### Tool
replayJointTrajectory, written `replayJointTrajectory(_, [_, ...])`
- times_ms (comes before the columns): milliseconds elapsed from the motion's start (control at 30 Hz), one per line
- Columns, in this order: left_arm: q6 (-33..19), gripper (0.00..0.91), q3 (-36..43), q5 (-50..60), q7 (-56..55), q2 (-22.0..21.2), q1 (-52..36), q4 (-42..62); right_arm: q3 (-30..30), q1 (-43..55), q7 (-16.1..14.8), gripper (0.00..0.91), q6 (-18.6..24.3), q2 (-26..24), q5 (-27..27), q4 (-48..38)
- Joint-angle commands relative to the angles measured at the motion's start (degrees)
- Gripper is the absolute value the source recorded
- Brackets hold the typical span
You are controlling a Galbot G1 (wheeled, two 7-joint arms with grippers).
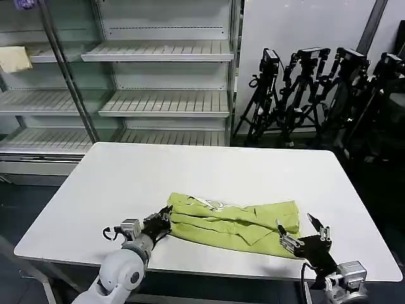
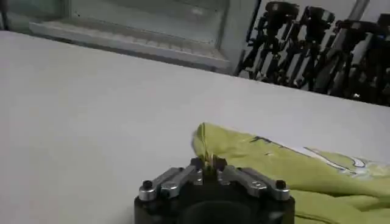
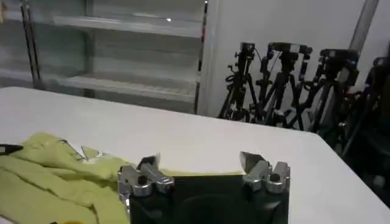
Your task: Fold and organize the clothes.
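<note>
Head view: T-shirt lies near front edge of table, folded into long rumpled band, white print showing on top.
Left wrist view: left gripper pinched together on T-shirt's left end.
Right wrist view: right gripper fingers apart, at T-shirt's right end, nothing held.
Judgement: lengthwise fold done; crosswise fold and tidying left.

The left arm has a rounded white shell. Both grippers have black bodies, silver metal finger links with dark screws, and thin black cables.
</note>
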Motion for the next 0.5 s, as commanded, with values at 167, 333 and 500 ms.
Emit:
replayJointTrajectory(167, [0.25, 0.000, -5.18, 6.09, 2.99, 2.40, 0.89, -0.72, 0.08, -0.48, -0.20, 0.907, 0.07, -0.10, -0.16, 0.11])
replayJointTrajectory(333, [0.42, 0.000, -14.26, 5.91, 5.81, 8.59, 3.33, -1.60, -0.57, -0.29, -0.31, 0.907, 0.08, 0.01, -0.37, -0.34])
replayJointTrajectory(500, [0.42, 0.000, -21.78, 5.11, 7.07, 12.51, 7.68, -4.34, -1.42, 0.32, -0.26, 0.907, 0.03, -0.15, -0.52, -0.69])
